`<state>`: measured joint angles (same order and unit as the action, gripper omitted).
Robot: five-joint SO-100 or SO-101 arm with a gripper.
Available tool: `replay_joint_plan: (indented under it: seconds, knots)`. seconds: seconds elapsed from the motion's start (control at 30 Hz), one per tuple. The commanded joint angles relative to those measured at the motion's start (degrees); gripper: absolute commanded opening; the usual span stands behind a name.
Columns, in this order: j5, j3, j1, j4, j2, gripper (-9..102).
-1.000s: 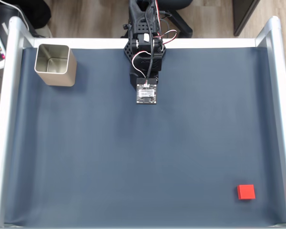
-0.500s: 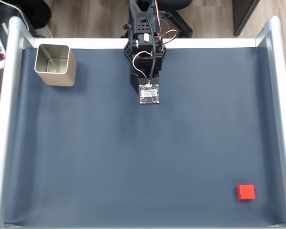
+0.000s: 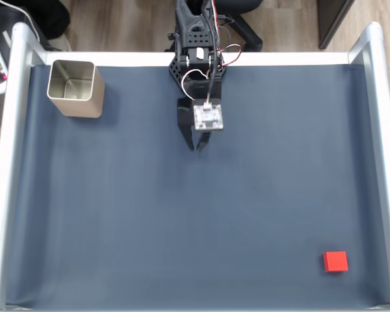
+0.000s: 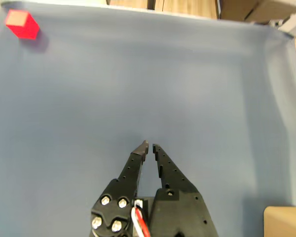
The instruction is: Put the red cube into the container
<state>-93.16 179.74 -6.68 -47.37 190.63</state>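
Note:
The red cube [image 3: 335, 261] lies on the dark blue mat near the front right corner in the fixed view, and shows at the top left in the wrist view [image 4: 21, 24]. The container [image 3: 75, 88], a square silvery-beige tin, stands upright at the back left corner; a beige corner of it [image 4: 285, 222] shows at the bottom right of the wrist view. My gripper [image 3: 198, 147] hangs at the back middle of the mat, far from both. Its black fingers [image 4: 150, 146] nearly touch, with nothing between them.
Raised silver rails [image 3: 5, 175] border the mat on the left and right [image 3: 382, 162]. The arm's base [image 3: 198, 39] stands at the back edge. A wide stretch of bare mat [image 3: 201, 227] lies between gripper and cube.
The wrist has tipped and reached slightly toward the front of the mat; the fingers now stick out below the camera board. Cube and container have not moved.

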Motion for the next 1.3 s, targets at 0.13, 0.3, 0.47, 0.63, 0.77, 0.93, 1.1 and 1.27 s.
replay_joint_plan:
  seconds: [0.13, 0.3, 0.47, 0.63, 0.77, 0.93, 1.1, 1.27]
  knots:
    - [2.46, -8.44, -5.89, 13.45, -11.78, 0]
    - [5.54, -22.59, -12.39, 15.03, -26.72, 0]
    - [7.21, -35.68, -17.84, 15.12, -39.2, 0]
    - [9.23, -47.02, -21.8, 14.77, -50.63, 0]
    - [11.25, -57.13, -23.73, 14.59, -60.03, 1]
    - [12.92, -69.87, -25.93, 15.03, -73.12, 2]
    - [14.33, -80.86, -27.77, 17.75, -86.48, 5]
    - [15.38, -87.54, -29.36, 21.45, -97.73, 13]
